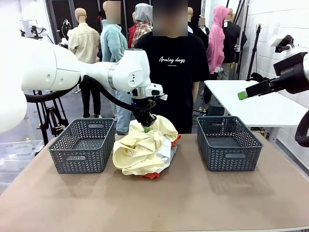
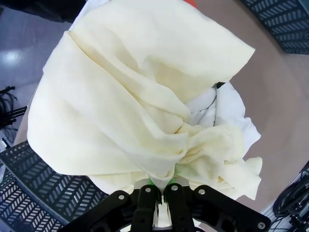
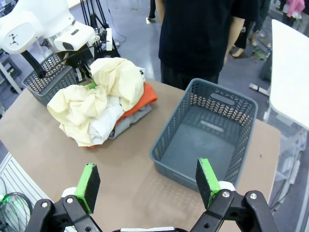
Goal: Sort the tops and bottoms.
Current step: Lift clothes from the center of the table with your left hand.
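A heap of garments lies mid-table between two baskets. On top is the pale yellow garment [image 1: 140, 147] [image 2: 125, 96] [image 3: 96, 96], over a white one [image 3: 104, 123] [image 2: 231, 111], an orange-red one [image 3: 140, 99] [image 1: 176, 140] and a light grey one [image 3: 128, 121]. My left gripper [image 1: 146, 126] [image 2: 161, 191] [image 3: 91, 83] is shut on a bunched fold of the yellow garment at the heap's far top. My right gripper [image 3: 147, 186] [image 1: 243, 95] hangs open and empty, high at the right, above the table near the right basket.
Dark grey lattice baskets stand empty left [image 1: 83, 145] and right [image 1: 227, 142] [image 3: 205, 130] of the heap. A person in a black T-shirt [image 1: 171, 67] stands behind the table's far edge. A white table [image 1: 256, 104] is at the right.
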`<state>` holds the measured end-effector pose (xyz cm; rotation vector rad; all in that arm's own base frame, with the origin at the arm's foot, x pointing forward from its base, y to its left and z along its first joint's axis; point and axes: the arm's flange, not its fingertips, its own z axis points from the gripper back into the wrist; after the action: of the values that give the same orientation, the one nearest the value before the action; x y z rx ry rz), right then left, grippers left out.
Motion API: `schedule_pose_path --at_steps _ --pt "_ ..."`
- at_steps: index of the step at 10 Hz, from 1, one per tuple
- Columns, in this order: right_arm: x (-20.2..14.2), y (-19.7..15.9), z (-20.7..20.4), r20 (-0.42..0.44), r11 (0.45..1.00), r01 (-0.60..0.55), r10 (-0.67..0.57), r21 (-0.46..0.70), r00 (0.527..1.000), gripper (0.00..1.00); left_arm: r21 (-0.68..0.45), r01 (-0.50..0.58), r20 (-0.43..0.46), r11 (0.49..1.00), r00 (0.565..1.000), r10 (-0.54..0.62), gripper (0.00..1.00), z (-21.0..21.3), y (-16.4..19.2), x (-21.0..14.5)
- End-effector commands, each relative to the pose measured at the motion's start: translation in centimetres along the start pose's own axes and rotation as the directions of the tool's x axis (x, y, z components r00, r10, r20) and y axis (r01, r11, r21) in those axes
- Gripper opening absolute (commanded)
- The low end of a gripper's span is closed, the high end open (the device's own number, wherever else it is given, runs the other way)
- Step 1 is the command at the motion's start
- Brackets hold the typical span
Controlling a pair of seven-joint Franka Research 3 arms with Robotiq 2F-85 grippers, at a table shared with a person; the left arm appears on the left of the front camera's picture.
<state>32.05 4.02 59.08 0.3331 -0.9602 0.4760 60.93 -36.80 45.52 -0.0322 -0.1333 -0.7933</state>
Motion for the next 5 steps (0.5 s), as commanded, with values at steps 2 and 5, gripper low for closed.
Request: schedule_pose_path --at_steps 2,5 --pt "-0.1 -0.1 -0.1 -0.007 1.0 0.008 -0.008 0.007 1.0 1.0 0.028 0.051 0.079 0.998 0.995 -0.053 0.0 9.2 0.8 5.3" --pt "-0.1 -0.1 -0.1 -0.007 1.0 0.008 -0.008 0.007 1.0 1.0 0.083 0.175 0.121 0.981 0.975 -0.185 0.0 18.8 2.3 13.0"
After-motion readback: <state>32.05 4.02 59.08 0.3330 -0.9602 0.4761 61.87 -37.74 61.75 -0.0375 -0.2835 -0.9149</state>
